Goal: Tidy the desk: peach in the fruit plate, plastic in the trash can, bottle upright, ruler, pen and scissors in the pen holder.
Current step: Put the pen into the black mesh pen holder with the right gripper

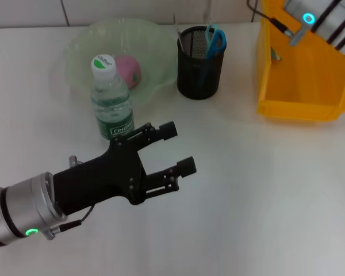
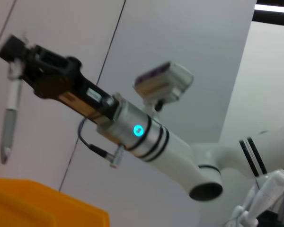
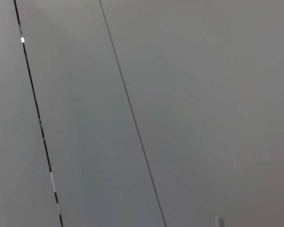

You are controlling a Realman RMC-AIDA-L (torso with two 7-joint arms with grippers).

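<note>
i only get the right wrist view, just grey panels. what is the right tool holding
observer: The right tool is shut on a pen that hangs tip down.
operator: over what
observer: It is up by the pen holder, left of the yellow bin on the robot's right side of the desk.
operator: where's the pen holder
observer: The pen holder stands to the left of the bin, with scissors inside.
operator: and the left tool
observer: The left tool is open and empty, beside the upright bottle.
</note>
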